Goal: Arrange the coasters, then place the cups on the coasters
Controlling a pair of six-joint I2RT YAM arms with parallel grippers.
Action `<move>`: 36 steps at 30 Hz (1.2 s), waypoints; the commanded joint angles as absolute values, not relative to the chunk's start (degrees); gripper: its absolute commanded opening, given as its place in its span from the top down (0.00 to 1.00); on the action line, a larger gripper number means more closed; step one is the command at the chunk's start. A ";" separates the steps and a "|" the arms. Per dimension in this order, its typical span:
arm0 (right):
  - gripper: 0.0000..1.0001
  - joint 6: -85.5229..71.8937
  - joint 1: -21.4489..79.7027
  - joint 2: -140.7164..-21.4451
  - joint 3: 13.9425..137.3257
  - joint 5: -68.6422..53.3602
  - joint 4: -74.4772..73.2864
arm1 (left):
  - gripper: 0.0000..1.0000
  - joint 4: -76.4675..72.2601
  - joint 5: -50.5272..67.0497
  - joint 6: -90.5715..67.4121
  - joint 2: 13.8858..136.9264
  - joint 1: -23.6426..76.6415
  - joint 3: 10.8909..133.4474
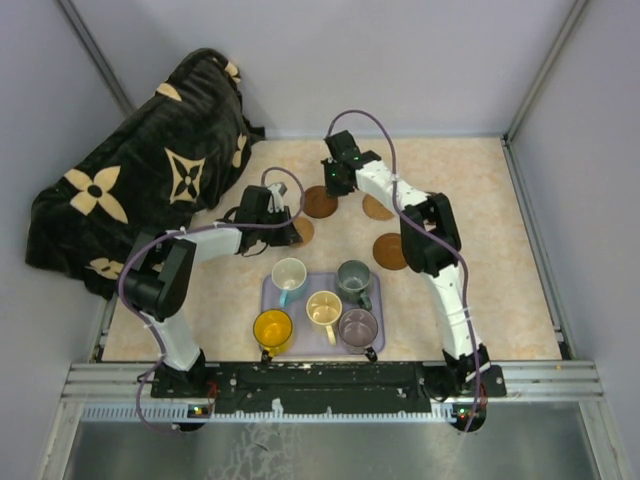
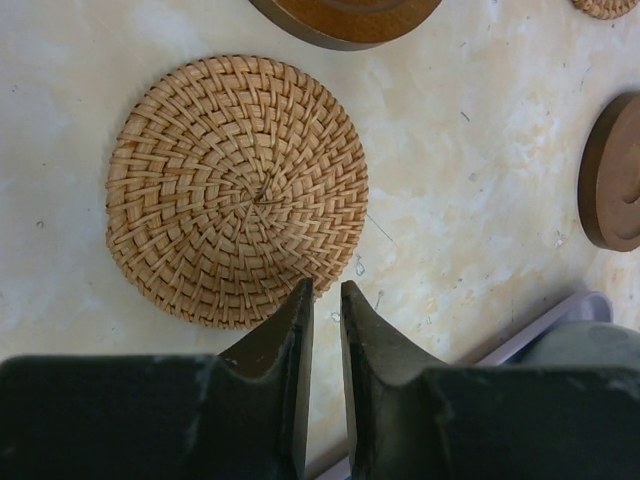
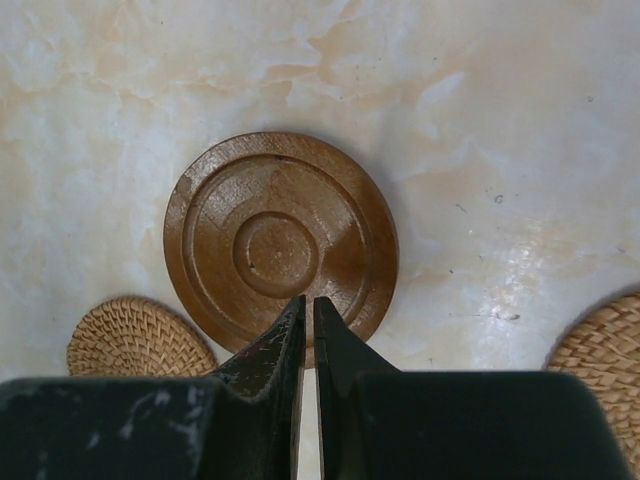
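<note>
Top external surroundings: a black cloth with tan flower prints lies heaped at the upper left of the table, well apart from the work.
Tray: the lavender tray sits low centre between the two arms.
Cups: all five stand on the tray. The white-and-blue cup and grey-green cup are at the back, the cream cup is in the middle, and the yellow cup and mauve cup are in front.
Coasters: four show, all flat on the table above the tray, and none has a cup on it.
In the way: from above, the left gripper hides the left edge of the woven coaster. The right arm overlaps the far woven coaster, and the right-hand dark coaster lies tight against that arm.
Left wrist adds: the woven coaster shows whole, upper left of frame, with the fingertips over its near edge. A tray corner peeks in at lower right.
Right wrist adds: the ringed dark coaster is centred, and the right gripper hangs over its near rim.
Left fingers: clenched to a thin slit, gripping nothing.
Right fingers: clenched, nearly touching, gripping nothing.
Contact with coasters: cannot tell for either gripper.
</note>
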State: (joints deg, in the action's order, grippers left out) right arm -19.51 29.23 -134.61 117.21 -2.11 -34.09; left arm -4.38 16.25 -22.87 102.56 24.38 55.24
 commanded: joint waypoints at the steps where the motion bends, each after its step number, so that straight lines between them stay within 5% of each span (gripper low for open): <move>1: 0.92 -18.99 30.78 -136.07 121.33 -4.49 -33.21 | 0.77 -6.59 16.81 -23.80 104.59 24.11 56.06; 36: 0.98 -22.08 31.82 -128.67 100.52 5.84 -34.67 | 0.76 -7.88 13.85 -22.38 106.79 23.95 59.44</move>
State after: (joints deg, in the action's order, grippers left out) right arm -21.65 31.40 -129.29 102.72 0.99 -27.55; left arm -8.45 15.51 -23.57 104.57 24.12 56.77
